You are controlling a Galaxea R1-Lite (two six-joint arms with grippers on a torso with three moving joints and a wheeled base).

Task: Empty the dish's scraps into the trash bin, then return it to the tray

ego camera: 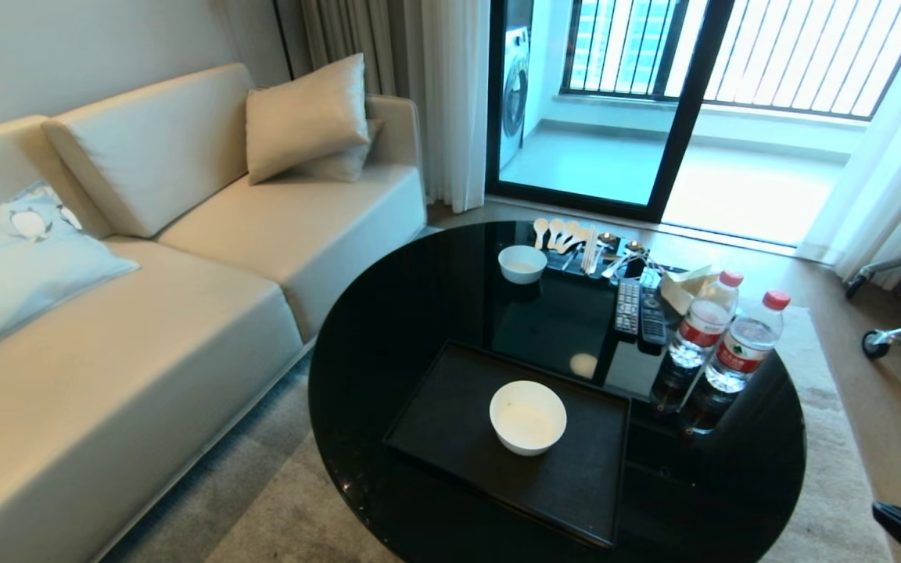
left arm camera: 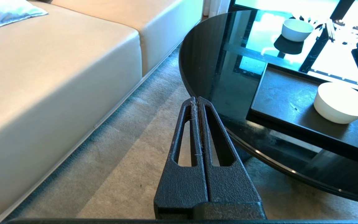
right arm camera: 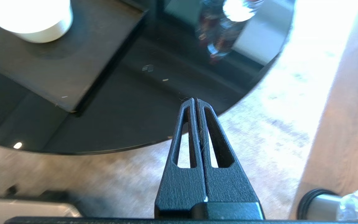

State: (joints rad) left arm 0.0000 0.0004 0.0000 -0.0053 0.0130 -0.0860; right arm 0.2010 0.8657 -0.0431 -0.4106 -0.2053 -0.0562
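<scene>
The right gripper [right arm camera: 195, 101] has its fingers pressed flat together with nothing between them, and it hangs over the near edge of the round black glass table [ego camera: 388, 313], above pale carpet [right arm camera: 259, 130]. In the head view only a dark corner of that arm shows at the lower right. The left gripper [left arm camera: 196, 100] is likewise clamped empty, poised high beside the table's left edge over the grey rug [left arm camera: 129, 161], with the cream sofa [ego camera: 184, 258] just beyond.

The dish [ego camera: 527, 417] sits upright on the tray [ego camera: 450, 422], near its middle, its inside white (no orange bits can be made out in it). The tray lies on the near half of the table. Farther back stand a smaller white bowl [ego camera: 522, 263], a row of pale spoons [ego camera: 556, 232], two remote controls [ego camera: 638, 311] and two red-capped water bottles [ego camera: 728, 332]. Behind the table, a sliding glass door [ego camera: 599, 102] with white curtains opens onto a balcony with a washing machine [ego camera: 515, 90].
</scene>
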